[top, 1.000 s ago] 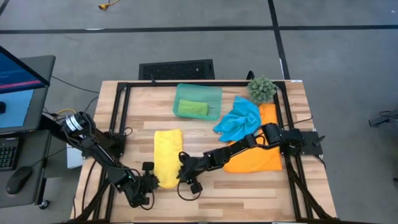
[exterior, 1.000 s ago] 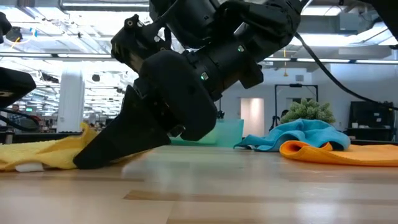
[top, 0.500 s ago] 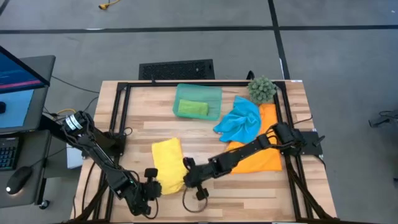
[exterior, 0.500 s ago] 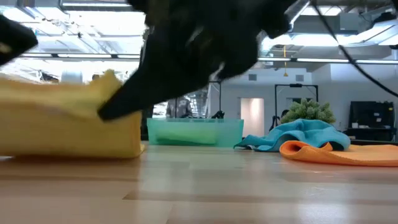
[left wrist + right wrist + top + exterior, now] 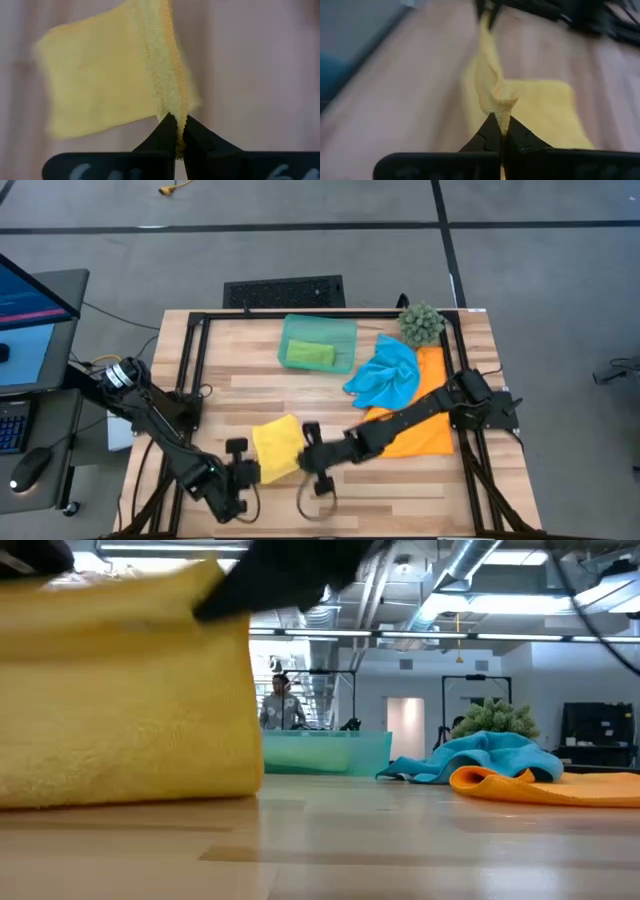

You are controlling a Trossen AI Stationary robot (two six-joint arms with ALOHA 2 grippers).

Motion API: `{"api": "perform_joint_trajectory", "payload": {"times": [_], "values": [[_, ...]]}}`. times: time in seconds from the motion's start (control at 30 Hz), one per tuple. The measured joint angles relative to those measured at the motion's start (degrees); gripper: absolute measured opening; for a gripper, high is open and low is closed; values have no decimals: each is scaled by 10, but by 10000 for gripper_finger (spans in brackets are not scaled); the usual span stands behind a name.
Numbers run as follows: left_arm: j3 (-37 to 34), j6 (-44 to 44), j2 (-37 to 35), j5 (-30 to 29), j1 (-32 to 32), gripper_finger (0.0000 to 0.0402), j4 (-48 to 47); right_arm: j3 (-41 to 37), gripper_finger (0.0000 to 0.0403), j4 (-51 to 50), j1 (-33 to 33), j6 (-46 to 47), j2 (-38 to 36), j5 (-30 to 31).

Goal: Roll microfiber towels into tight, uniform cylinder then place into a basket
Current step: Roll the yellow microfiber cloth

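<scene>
The left end effector (image 5: 243, 472) pinched one corner of the yellow towel (image 5: 276, 448), and the right end effector (image 5: 308, 456) pinched the other corner. The towel hung between them, lifted at the near edge of the worktop (image 5: 330, 395). Farther back, a green towel (image 5: 310, 353) lay in the basket (image 5: 318, 328). The blue towel (image 5: 385, 374) rested partly on the orange towel (image 5: 425, 432).

Both arms low at the table's near edge, grippers pinched shut
Left gripper (image 5: 243, 473) and right gripper (image 5: 306, 457) each clamp a corner of the yellow towel (image 5: 277, 448)
</scene>
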Motion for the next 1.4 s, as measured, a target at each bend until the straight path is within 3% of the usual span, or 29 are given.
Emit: {"api": "perform_joint_trajectory", "payload": {"times": [0.3,0.43,0.6,0.73,0.97,1.07,1.4], "values": [[-1,-28,0,-21,68,4,-129,3,9,11,-84,94,31,2],[-19,-10,0,-27,106,4,-127,1,14,25,-100,111,55,2],[-54,3,1,5,137,4,-88,1,5,17,-99,119,56,3],[-74,-6,1,-25,146,4,-77,0,13,13,-99,122,56,33],[-82,-11,0,-32,153,19,-57,1,12,17,-101,131,75,32],[-82,-10,0,-33,153,44,-46,1,33,19,-103,131,82,32],[-82,-2,0,-35,154,146,-51,0,166,4,-115,150,83,31]]}}
